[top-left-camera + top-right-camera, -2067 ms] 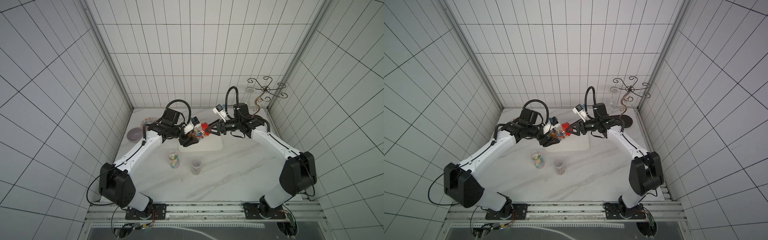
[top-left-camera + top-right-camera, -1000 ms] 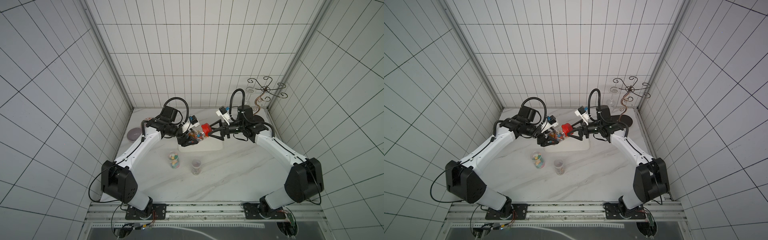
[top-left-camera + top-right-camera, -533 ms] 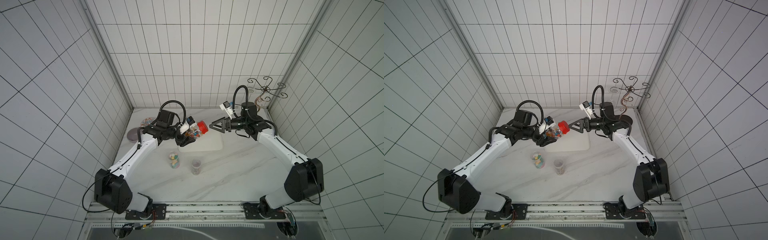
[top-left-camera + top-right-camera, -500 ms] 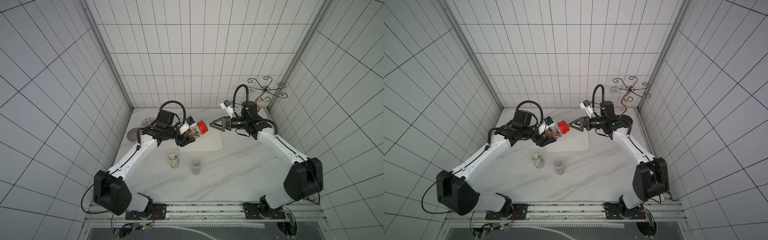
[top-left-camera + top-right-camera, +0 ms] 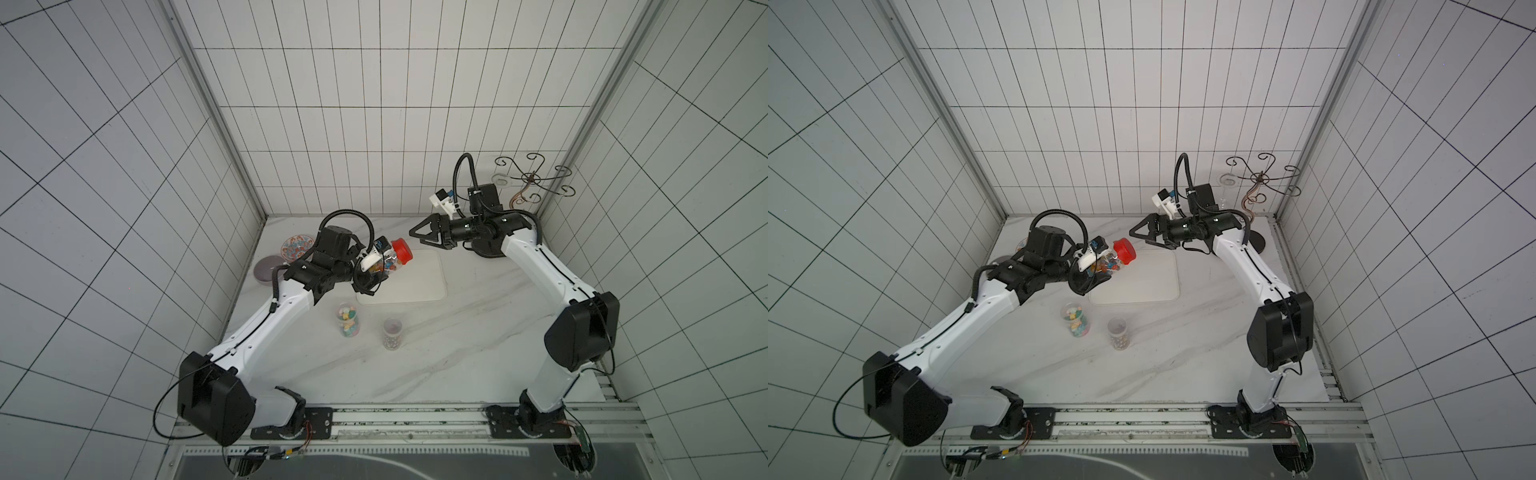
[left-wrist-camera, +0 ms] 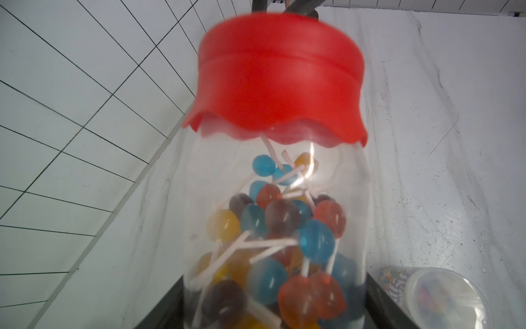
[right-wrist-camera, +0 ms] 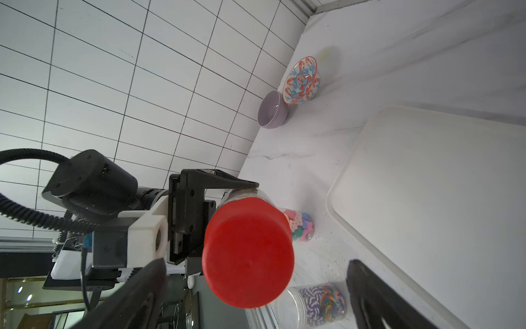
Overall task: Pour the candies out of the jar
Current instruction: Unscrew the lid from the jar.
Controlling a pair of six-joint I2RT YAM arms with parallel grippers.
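The left gripper [image 5: 371,277] grasps the tilted jar [image 5: 388,264] of candies [image 6: 284,228] above the tray [image 5: 424,284]; its red lid [image 5: 402,250] seems on; the right gripper [image 5: 417,237] gapes, just right of it.

Bright, even light; wide-angle bend at the edges and blur close to the lenses.

In both top views the white tiled walls [image 5: 374,124] are lit flat and bright. The far wall is lightest, and the left and right walls grey toward the near corners. Their grout lines fan and bow at the frame edges. Shadows on the white marble table [image 5: 457,332] are faint and soft-edged. In the left wrist view the red scalloped lid [image 6: 279,85] is smeared along its rim. A white glare streak burns on the clear plastic jar [image 6: 199,213], and the coloured ball candies [image 6: 316,242] nearest the lens go soft. In the right wrist view the right gripper [image 7: 254,265] shows black fingers [image 7: 136,293] badly out of focus. The space beyond the table's near edge is dim, dotted with small lamp spots.
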